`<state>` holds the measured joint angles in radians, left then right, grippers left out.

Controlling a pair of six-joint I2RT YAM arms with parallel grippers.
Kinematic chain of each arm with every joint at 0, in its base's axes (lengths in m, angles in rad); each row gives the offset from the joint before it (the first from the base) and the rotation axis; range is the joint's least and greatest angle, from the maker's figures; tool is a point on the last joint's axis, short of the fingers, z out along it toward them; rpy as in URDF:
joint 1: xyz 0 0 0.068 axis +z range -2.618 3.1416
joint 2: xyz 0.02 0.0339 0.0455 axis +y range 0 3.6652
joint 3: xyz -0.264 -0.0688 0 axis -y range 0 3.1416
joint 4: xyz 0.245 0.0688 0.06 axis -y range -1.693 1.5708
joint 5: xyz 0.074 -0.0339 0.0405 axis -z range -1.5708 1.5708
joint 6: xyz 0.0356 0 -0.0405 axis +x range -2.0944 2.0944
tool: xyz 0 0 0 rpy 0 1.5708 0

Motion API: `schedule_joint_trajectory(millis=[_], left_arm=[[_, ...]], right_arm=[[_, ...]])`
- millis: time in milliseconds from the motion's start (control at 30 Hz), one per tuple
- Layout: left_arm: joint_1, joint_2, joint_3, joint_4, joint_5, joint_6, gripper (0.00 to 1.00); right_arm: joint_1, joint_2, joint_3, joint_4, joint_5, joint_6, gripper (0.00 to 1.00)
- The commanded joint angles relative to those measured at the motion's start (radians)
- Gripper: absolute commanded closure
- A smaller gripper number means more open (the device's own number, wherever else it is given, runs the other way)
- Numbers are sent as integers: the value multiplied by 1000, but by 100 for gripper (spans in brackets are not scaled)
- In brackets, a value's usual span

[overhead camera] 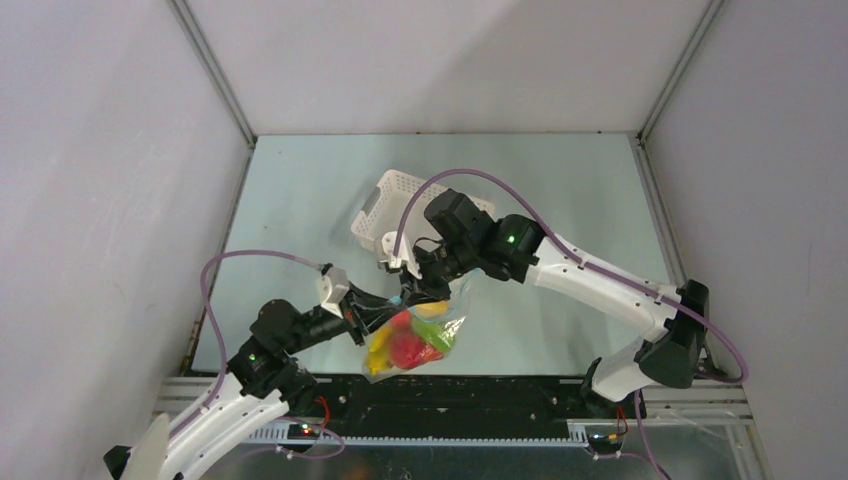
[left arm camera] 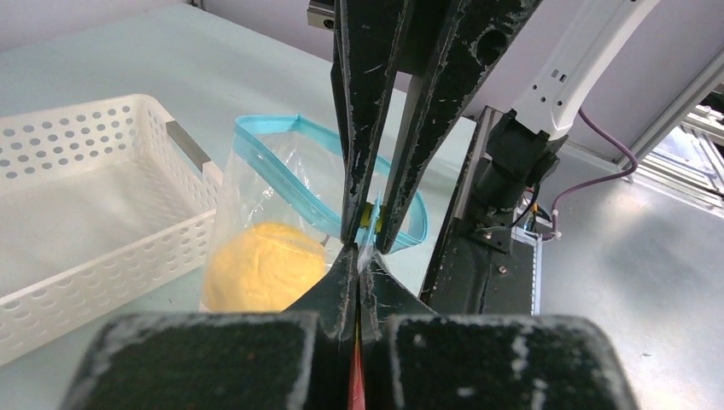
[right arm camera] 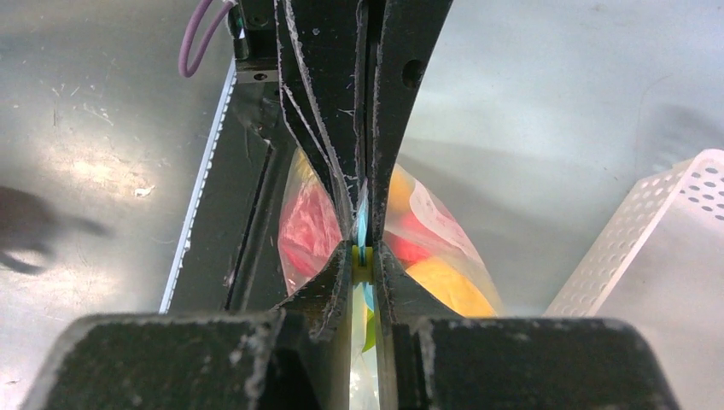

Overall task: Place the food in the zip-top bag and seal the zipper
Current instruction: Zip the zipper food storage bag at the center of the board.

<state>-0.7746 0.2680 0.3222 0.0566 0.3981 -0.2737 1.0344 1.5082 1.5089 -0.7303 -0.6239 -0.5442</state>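
The zip-top bag [overhead camera: 420, 335] hangs between both grippers above the table's near edge, with red, yellow and green food [overhead camera: 405, 345] inside. My left gripper [overhead camera: 372, 308] is shut on the clear edge of the bag [left arm camera: 256, 184] just beside the zipper [left arm camera: 282, 128]. In the left wrist view its tips [left arm camera: 359, 256] meet the right gripper's fingers [left arm camera: 363, 128] coming from above. A yellow lemon [left arm camera: 260, 269] shows through the plastic. My right gripper [right arm camera: 363, 254] is shut on the blue zipper [right arm camera: 362, 224] at a small yellow slider [right arm camera: 362, 259]. Red food [right arm camera: 307, 231] and yellow food [right arm camera: 444, 286] bulge on either side.
A white slotted basket [overhead camera: 390, 205] stands tilted behind the right arm, and it shows at the left [left arm camera: 85, 213] and the far right [right arm camera: 657, 248] of the wrist views. The black base rail [overhead camera: 450, 395] runs along the near edge under the bag.
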Motion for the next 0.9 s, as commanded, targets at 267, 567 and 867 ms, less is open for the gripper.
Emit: schedule_joint_trajectory(millis=[267, 567, 867], left_arm=[[0, -62, 37, 208, -5, -33, 100], [0, -89, 30, 186, -19, -32, 100], [1, -134, 21, 160, -54, -26, 100]], right_arm=[[-21, 53, -67, -150, 75, -40, 91], [-52, 59, -66, -157, 151, -35, 91], [-55, 40, -74, -186, 225, -20, 91]])
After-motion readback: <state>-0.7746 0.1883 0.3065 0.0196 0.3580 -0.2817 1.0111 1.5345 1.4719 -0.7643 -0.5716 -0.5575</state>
